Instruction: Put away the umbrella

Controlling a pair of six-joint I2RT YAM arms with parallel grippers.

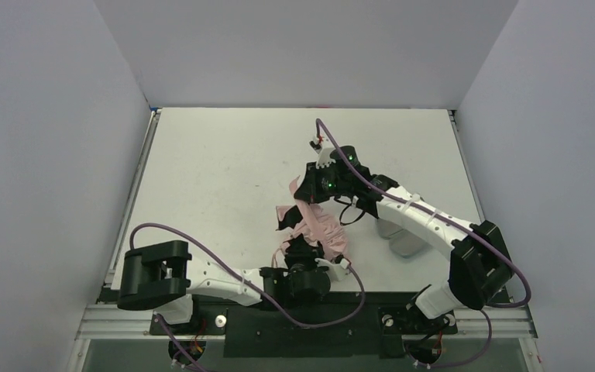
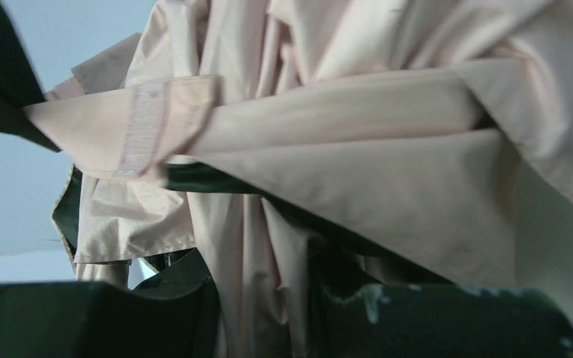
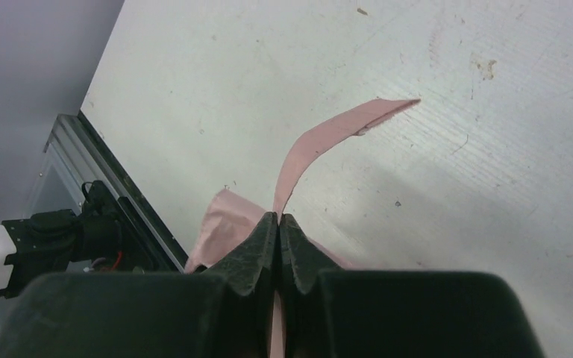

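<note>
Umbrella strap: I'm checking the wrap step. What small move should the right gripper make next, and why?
Probably swing the strap around the bunched umbrella. The right gripper is shut on the strap, whose free end trails loose over the table, and the left gripper holds the folds gathered.

Right tool (image 3: pixel 278 224) is pinched closed; left tool (image 1: pixel 304 252) points forward.

white links (image 1: pixel 418 213), black joints (image 1: pixel 153 273), purple cables (image 1: pixel 159 225)
</note>
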